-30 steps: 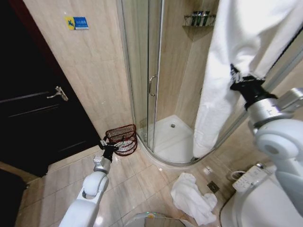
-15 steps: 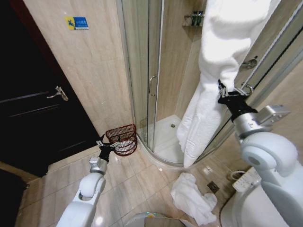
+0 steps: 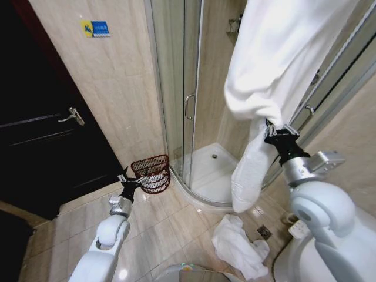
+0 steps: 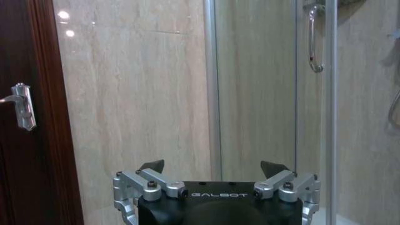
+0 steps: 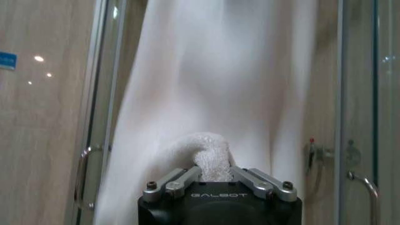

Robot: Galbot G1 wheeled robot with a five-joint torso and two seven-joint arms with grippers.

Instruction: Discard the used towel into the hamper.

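Observation:
A large white towel [image 3: 276,64] hangs in the air in front of the shower, one end drooping to about [image 3: 247,176]. My right gripper [image 3: 275,134] is shut on a bunched fold of the towel [image 5: 209,157]. The hamper [image 3: 153,172], a small dark red wire basket, stands on the floor against the wall beside the shower door. My left gripper [image 3: 130,181] hovers open just left of the hamper, its fingers [image 4: 153,166] spread with nothing between them.
A second white towel [image 3: 238,247] lies crumpled on the tiled floor near a toilet [image 3: 311,226] at the right. The curved glass shower enclosure [image 3: 188,106] stands to the right of the hamper. A dark door [image 3: 47,129] with a lever handle is at the left.
My right arm has swung the held towel leftward and lower, and its hanging end now swings farther right than half a second ago. The left gripper has shifted slightly left near the hamper.

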